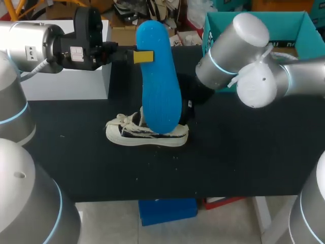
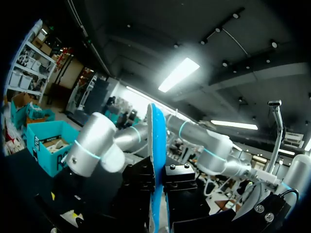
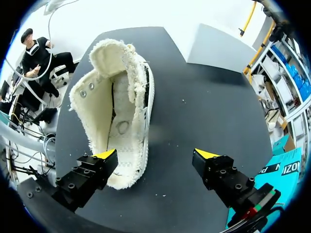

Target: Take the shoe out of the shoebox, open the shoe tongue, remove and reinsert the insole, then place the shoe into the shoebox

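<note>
A long blue insole (image 1: 160, 84) hangs upright above the table, with my left gripper (image 1: 143, 57) shut on its upper part. In the left wrist view the insole (image 2: 154, 145) runs edge-on between the black fingers (image 2: 140, 180). Under it a white canvas shoe (image 1: 147, 134) with dark stripes and loose laces stands on the black table (image 1: 244, 162). My right arm (image 1: 238, 51) comes down behind the insole, which hides its gripper. The right wrist view looks into the shoe (image 3: 119, 111), tongue pulled wide, pale lining showing. My right gripper (image 3: 155, 155) is open above the heel end, holding nothing.
The teal shoebox (image 1: 304, 30) stands at the back right, beside my right arm; its corner (image 3: 286, 167) shows near the right gripper. A white box (image 1: 66, 81) sits at the back left, under my left arm. Bare table lies in front of the shoe.
</note>
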Controlling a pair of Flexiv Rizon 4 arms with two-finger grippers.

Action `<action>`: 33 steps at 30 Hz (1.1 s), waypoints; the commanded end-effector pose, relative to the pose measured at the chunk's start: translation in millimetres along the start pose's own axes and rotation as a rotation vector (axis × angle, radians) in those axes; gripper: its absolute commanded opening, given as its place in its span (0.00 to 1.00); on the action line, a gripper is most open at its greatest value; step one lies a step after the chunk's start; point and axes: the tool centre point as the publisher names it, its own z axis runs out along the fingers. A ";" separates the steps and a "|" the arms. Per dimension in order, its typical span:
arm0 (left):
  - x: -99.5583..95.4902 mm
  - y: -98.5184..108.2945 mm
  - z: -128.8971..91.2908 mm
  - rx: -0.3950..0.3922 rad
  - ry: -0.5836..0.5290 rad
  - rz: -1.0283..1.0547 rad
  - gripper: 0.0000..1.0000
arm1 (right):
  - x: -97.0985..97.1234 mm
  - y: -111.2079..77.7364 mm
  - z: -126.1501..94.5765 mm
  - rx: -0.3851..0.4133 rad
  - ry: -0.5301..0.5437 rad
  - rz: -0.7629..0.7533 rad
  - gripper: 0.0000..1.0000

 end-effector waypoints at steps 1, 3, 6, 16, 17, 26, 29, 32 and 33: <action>-0.2 1.6 1.1 0.002 -0.002 0.001 0.00 | -1.9 15.7 12.6 0.475 -0.006 0.010 1.00; -0.2 1.6 1.1 0.002 -0.002 0.001 0.00 | -1.8 20.2 15.4 0.487 -0.003 0.010 1.00; -0.2 1.6 1.1 0.002 -0.002 0.001 0.00 | -1.3 26.7 19.6 0.512 0.005 0.006 1.00; -0.2 1.6 1.1 0.002 -0.002 0.001 0.00 | -2.3 40.0 31.1 0.564 0.028 -0.004 1.00; -0.2 1.6 1.1 0.002 -0.002 0.001 0.00 | -2.8 41.0 32.0 0.564 0.029 -0.004 1.00; -0.2 1.6 1.1 0.002 -0.002 0.001 0.00 | -1.5 45.2 44.6 0.545 0.058 0.004 1.00; -0.2 1.6 1.1 0.002 -0.002 0.001 0.00 | -0.1 42.7 45.5 0.523 0.072 0.012 0.07; -0.2 1.6 1.1 0.002 -0.002 0.001 0.00 | 2.0 40.4 46.3 0.502 0.087 0.023 0.00; -0.2 1.6 1.1 0.002 -0.002 0.001 0.00 | 2.0 40.4 46.3 0.502 0.087 0.023 0.00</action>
